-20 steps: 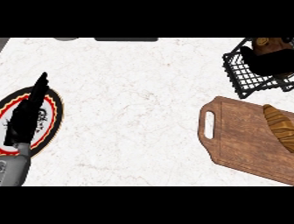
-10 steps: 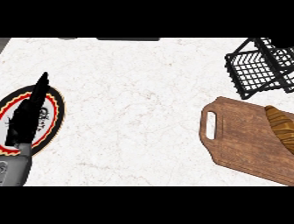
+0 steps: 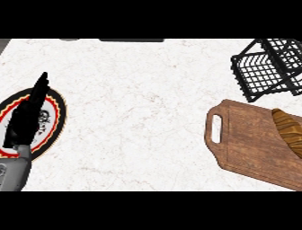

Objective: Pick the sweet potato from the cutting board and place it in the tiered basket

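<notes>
A long brown croissant (image 3: 291, 132) lies on the wooden cutting board (image 3: 253, 143) at the right side of the counter. The black wire tiered basket (image 3: 275, 68) stands behind the board at the far right; I see nothing in it. My left hand (image 3: 28, 117) is at the far left, fingers straight and pointing away, over a round patterned plate (image 3: 55, 112). It holds nothing and is far from the board. My right hand does not show.
The white marbled counter (image 3: 140, 103) stretches between the plate and the board. A dark strip runs along the counter's back edge. The board has a handle slot (image 3: 216, 129) on its left end.
The view has not shifted, and the board sits in the same place. The brown thing seen at the basket's top one second ago no longer shows. My left hand has not moved.
</notes>
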